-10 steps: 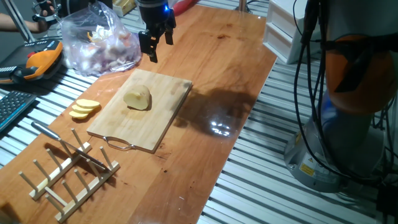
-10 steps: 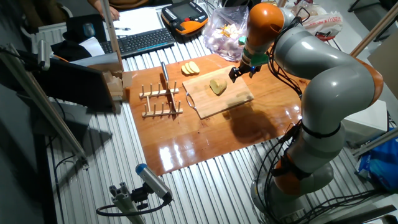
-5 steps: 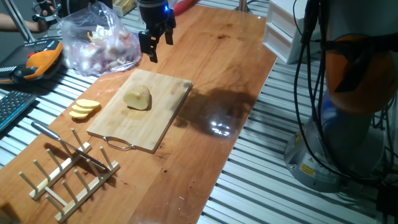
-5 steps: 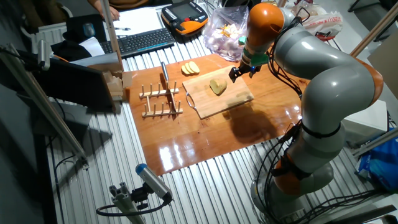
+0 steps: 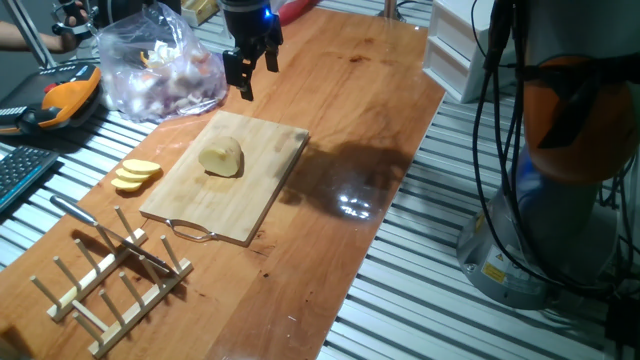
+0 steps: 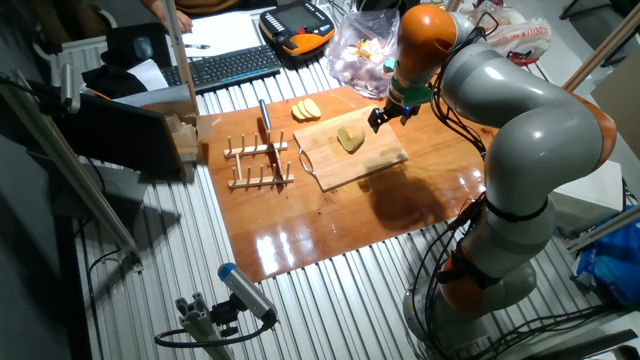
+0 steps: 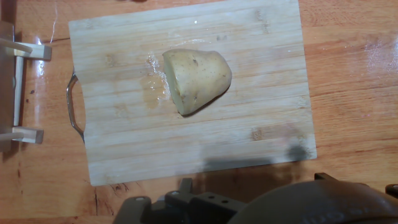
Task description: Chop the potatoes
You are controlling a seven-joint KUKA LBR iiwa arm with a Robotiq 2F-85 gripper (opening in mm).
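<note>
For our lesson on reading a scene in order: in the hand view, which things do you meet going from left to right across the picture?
Wooden rack at the left edge → metal handle of the cutting board → cutting board → potato chunk lying on it → bare wooden table on the right.

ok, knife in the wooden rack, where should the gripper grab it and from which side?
By the handle end of the knife, which sticks out past the rack toward the slices; the blade end lies among the pegs. Probably come from above, jaws across the handle's narrow width, where it is clear of the pegs. The gripper hangs open above the far edge of the cutting board.
</note>
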